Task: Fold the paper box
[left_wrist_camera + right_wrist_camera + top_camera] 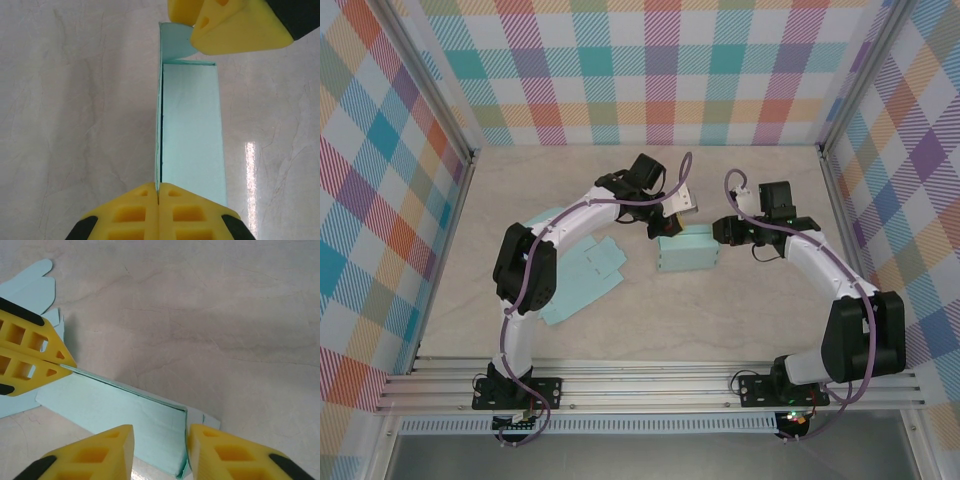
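The table (674,158) is bearing everything. Flat teal sheets (582,278) are lying left of centre. The box (688,250) is sitting at the middle, just right of the sheets, between the 2 grippers. The left gripper (158,191), pressed together, is pinching the box's thin upper edge. The right gripper (160,434) is standing spread, straddling the box's end.
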### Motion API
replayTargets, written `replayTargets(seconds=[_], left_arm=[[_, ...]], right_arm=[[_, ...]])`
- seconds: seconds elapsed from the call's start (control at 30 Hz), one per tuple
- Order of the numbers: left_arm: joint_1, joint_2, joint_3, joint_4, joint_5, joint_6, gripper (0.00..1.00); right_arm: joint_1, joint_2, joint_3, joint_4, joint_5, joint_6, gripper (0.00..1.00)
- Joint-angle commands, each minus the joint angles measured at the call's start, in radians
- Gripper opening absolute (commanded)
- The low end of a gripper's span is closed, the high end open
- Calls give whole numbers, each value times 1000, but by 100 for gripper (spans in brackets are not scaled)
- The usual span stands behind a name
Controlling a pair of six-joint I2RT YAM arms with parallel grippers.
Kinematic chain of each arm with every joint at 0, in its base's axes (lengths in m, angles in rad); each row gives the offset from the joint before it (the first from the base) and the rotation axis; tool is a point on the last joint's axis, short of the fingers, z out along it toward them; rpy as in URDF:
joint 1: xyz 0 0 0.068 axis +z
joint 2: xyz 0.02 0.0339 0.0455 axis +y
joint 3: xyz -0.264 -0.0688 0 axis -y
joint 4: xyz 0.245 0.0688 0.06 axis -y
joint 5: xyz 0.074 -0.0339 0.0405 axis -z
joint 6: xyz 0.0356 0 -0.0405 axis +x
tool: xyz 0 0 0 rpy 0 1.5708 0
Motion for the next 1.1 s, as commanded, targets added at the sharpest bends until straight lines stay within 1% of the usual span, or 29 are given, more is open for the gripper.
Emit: replayTargets(seconds=[0.0, 0.03, 0.1, 0.27, 0.37, 0.5, 0.6, 0.67, 0.73, 0.83, 1.07], left_arm=[[-6, 9, -37, -26, -70, -15, 0], [-10, 5, -41, -20, -79, -15, 0], [-15, -1, -53, -6, -97, -18, 0], [-28, -31, -107, 61, -153, -32, 0], [-33, -53, -144, 105, -183, -41, 0], [-37, -79, -182, 150, -195, -42, 0], [-37, -97, -202, 178, -198, -34, 0], [-37, -116, -223, 213, -194, -25, 0], [-39, -143, -255, 270, -193, -14, 0], [-39, -176, -285, 319, -187, 13, 0], [-40, -182, -267, 274, -156, 88, 0]], right_arm=[[19, -30, -14, -13, -8, 15, 26], [24, -29, -13, -17, -1, 22, 22], [35, -27, -13, -21, 11, 34, 19], [57, -30, -10, -30, 55, 55, 17], [63, -33, -10, -31, 76, 70, 14], [68, -40, -16, -25, 94, 83, 13], [68, -65, -9, -33, 125, 83, 18], [67, -83, 2, -45, 150, 77, 20], [63, -99, 7, -48, 176, 70, 25], [47, -105, 9, -48, 184, 51, 31], [26, -88, 7, -42, 162, -29, 42]])
